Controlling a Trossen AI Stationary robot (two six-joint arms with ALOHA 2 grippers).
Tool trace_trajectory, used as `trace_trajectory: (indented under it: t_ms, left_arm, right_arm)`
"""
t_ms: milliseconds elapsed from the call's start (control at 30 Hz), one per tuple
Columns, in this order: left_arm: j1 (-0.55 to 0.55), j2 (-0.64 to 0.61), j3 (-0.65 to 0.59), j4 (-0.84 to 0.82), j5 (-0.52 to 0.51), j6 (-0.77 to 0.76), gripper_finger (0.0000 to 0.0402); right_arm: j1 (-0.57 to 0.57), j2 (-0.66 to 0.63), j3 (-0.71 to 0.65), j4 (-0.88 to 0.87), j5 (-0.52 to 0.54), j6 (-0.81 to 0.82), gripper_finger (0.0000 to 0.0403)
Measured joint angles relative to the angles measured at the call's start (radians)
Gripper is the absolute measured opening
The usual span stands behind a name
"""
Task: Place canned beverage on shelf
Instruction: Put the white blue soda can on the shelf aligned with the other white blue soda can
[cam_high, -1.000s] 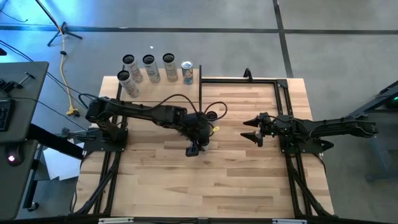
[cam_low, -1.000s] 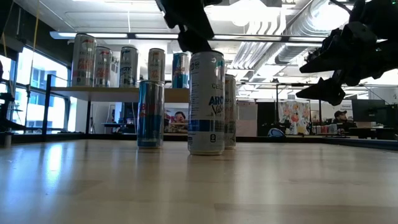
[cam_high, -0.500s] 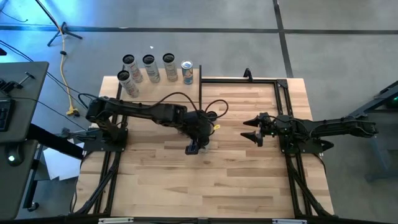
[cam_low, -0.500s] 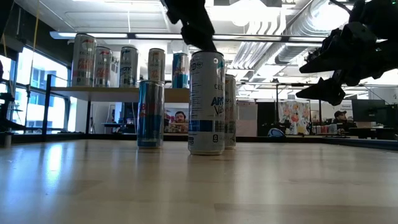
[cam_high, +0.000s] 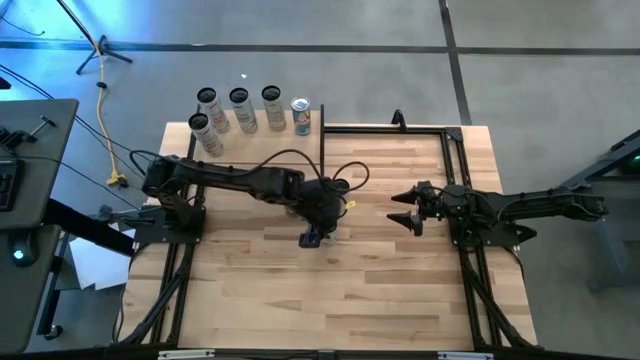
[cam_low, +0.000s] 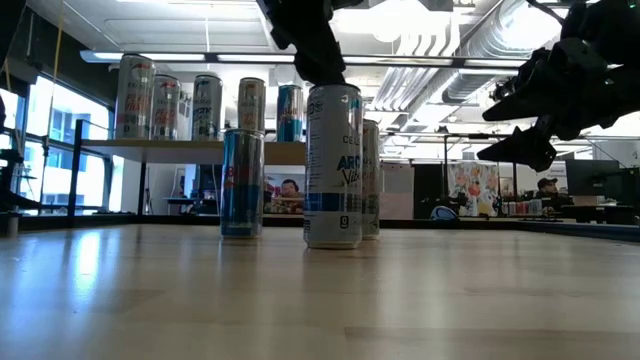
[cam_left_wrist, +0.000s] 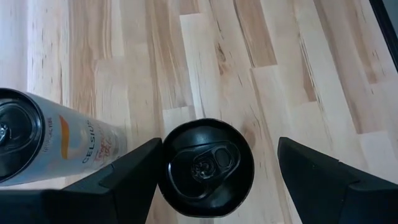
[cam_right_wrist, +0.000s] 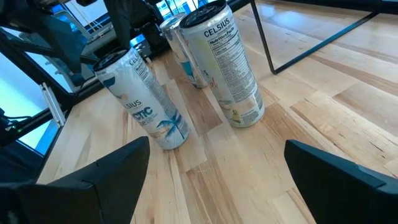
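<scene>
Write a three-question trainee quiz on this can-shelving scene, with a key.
1. True or false: the left gripper is open around the top of the black-lidded can.
2. How many cans already stand on the shelf? A) three B) five C) seven
3. Fill in: the right gripper is open and holds ____.

Key: 1 true. 2 B. 3 nothing; it hangs over the table, away from the cans.
</scene>
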Motion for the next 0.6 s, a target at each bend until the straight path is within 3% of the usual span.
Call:
trace_trajectory:
  t_ms: [600]
  left_arm:
    - [-0.002, 0.003, 0.000, 0.023, -0.022, -0.009, 0.0294]
  right_arm:
    - [0.000, 0.000, 0.000, -0.004, -0.004, 0.000, 0.0360]
